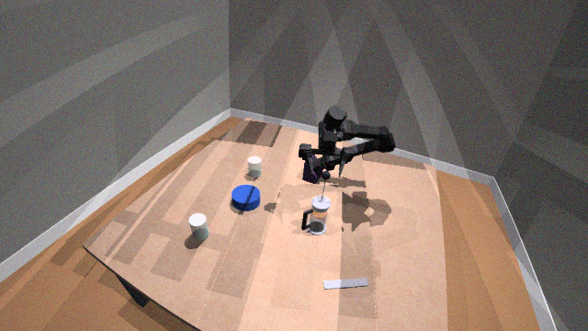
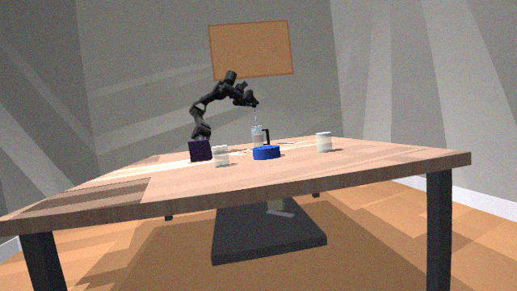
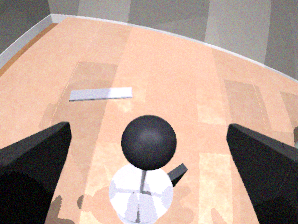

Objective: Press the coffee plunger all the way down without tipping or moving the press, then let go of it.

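The coffee press (image 1: 319, 216) (image 2: 257, 138) stands upright on the table, its black handle (image 1: 305, 221) (image 2: 267, 137) at its side. Its plunger is up: the thin rod rises high above the lid (image 3: 131, 195) and ends in a round black knob (image 1: 325, 175) (image 3: 149, 142). My gripper (image 1: 327, 170) (image 2: 256, 103) (image 3: 150, 131) is wide open at the height of the knob. In the wrist view the knob appears centred between the two fingers, with a gap on each side. Whether it is fully between the fingertips or just beyond them is hard to tell.
A blue round block (image 1: 245, 198) (image 2: 266, 153) and two pale cups (image 1: 198, 226) (image 1: 254, 166) (image 2: 324, 142) (image 2: 220, 156) stand on the handle side of the press. A flat light bar (image 1: 345, 283) (image 3: 101, 94) lies beyond the press in the wrist view.
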You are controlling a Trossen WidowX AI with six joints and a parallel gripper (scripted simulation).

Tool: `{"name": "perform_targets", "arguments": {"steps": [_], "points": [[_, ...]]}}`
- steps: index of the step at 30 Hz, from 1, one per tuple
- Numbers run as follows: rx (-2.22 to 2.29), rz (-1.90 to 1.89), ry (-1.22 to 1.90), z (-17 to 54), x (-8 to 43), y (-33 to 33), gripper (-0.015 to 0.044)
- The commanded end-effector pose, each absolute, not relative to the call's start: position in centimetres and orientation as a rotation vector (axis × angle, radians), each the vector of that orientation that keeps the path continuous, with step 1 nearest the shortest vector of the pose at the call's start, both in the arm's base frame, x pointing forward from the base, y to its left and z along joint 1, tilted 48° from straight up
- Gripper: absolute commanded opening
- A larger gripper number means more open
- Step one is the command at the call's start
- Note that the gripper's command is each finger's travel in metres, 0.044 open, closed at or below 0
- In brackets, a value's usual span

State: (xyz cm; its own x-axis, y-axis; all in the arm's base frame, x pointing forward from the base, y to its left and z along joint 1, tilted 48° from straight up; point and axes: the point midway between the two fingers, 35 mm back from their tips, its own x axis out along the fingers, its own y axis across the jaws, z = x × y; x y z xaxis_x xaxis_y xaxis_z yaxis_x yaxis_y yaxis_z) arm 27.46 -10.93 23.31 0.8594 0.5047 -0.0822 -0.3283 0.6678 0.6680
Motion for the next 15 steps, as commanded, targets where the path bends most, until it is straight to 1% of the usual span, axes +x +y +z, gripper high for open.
{"name": "perform_targets", "arguments": {"steps": [1,12,15], "points": [[0.708,0.471,0.267,23.38,27.50,-10.77,0.0414],[0.708,0.471,0.267,23.38,27.50,-10.77,0.0125],[0.708,0.471,0.267,23.38,27.50,-10.77,0.0117]]}}
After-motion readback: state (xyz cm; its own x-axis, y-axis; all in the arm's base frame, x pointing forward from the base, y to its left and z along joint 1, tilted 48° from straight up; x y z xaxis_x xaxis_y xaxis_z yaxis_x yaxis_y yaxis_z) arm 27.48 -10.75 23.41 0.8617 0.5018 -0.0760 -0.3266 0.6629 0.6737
